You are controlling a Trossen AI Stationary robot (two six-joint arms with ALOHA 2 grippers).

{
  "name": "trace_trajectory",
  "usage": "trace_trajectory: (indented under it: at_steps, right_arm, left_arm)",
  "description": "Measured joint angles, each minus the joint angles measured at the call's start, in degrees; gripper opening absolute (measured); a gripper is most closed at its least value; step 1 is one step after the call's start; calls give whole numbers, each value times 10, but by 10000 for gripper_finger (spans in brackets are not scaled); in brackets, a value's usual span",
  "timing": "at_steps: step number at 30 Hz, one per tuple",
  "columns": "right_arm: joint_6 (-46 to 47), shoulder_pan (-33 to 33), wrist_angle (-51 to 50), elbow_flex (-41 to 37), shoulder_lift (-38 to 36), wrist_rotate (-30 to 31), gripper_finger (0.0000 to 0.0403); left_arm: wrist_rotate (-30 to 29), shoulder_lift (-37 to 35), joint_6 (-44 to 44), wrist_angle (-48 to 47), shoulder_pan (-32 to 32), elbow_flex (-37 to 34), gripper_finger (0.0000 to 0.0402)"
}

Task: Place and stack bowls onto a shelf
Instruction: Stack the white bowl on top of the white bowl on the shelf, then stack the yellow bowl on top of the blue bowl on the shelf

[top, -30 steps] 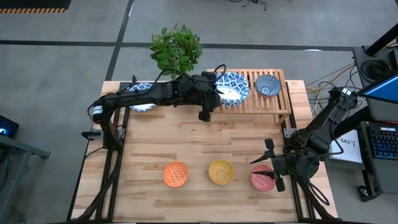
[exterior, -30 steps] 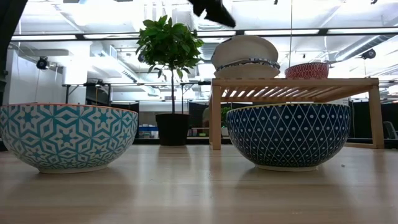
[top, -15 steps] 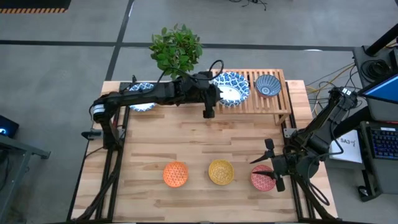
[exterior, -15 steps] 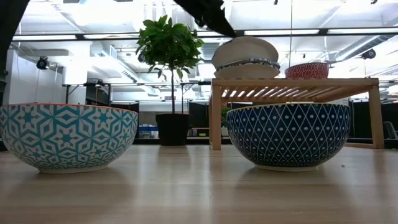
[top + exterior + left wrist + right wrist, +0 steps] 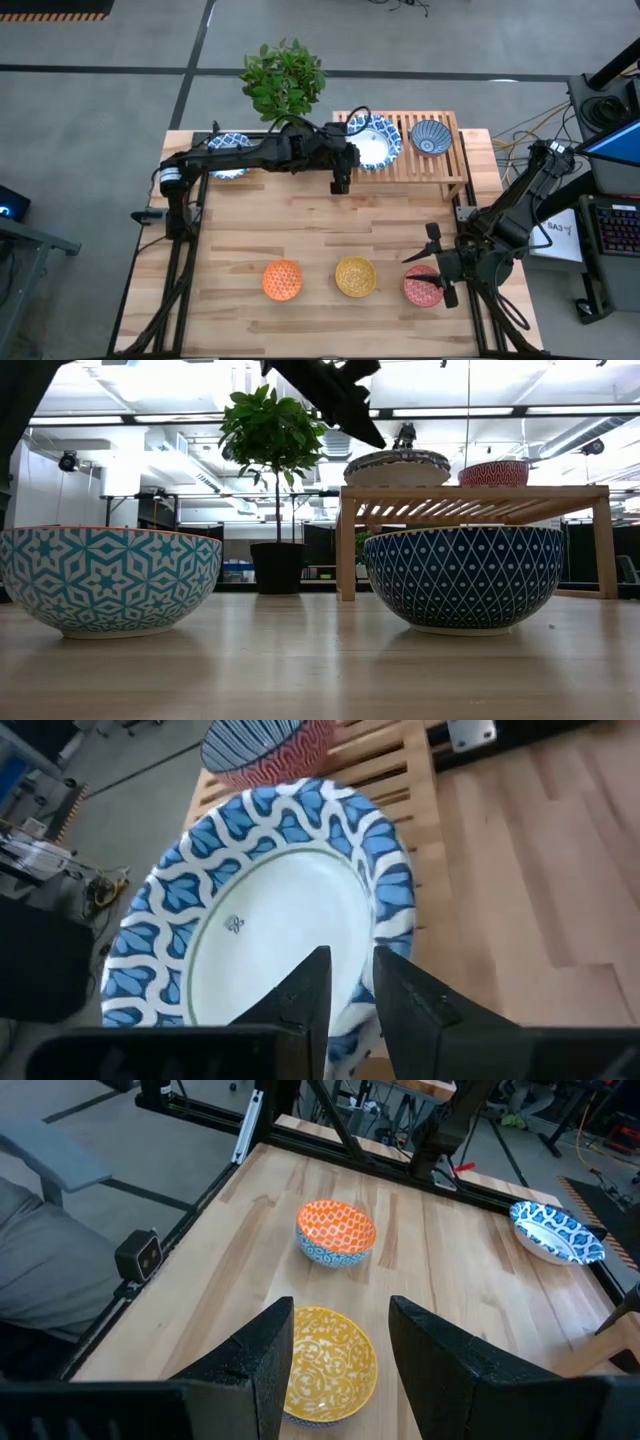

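Note:
A wide blue-and-white bowl [image 5: 374,140] [image 5: 270,910] lies level on the wooden slat shelf [image 5: 452,168] [image 5: 470,492], at its left end. My left gripper [image 5: 352,150] [image 5: 350,965] [image 5: 375,440] is slightly open at this bowl's left rim. A small dark blue bowl [image 5: 430,137] [image 5: 493,472] stands beside it on the shelf. Another blue-and-white bowl [image 5: 228,150] [image 5: 556,1232] sits on the table's far left, under the left arm. Orange [image 5: 282,280], yellow [image 5: 355,276] and pink-red [image 5: 420,288] bowls line the near edge. My right gripper [image 5: 432,280] [image 5: 340,1340] hovers open over the pink-red one. My left gripper is just above the blue-and-white bowl's rim [image 5: 388,925] on the side toward the table's left. One finger [image 5: 315,985] lies over the white inside and the other finger [image 5: 405,1000] outside the rim. It comes slanting down from the left. The bowl sits level on the shelf.
A potted plant [image 5: 285,80] [image 5: 278,565] stands just behind the table's far edge, left of the shelf. The shelf's right end [image 5: 460,150] holds the small dark blue bowl. Bare tabletop [image 5: 400,230] lies between the shelf and the near row of small bowls.
My left gripper has come down toward the shelf and shifted slightly right. The blue-and-white bowl below it, tilted with its underside showing a second ago, now lies level on the shelf. The right arm has kept still.

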Motion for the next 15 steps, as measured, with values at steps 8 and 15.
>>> trace_trajectory:
  at_steps: [8, 15]
  right_arm:
    - [-6, 0, 0, 0, 0, 0, 155]
    - [3, 0, 0, 0, 0, 70, 155]
  left_arm:
    - [-46, -19, 3, -3, -3, 15, 61]
    - [-46, -83, -14, -61, -25, 12, 41]
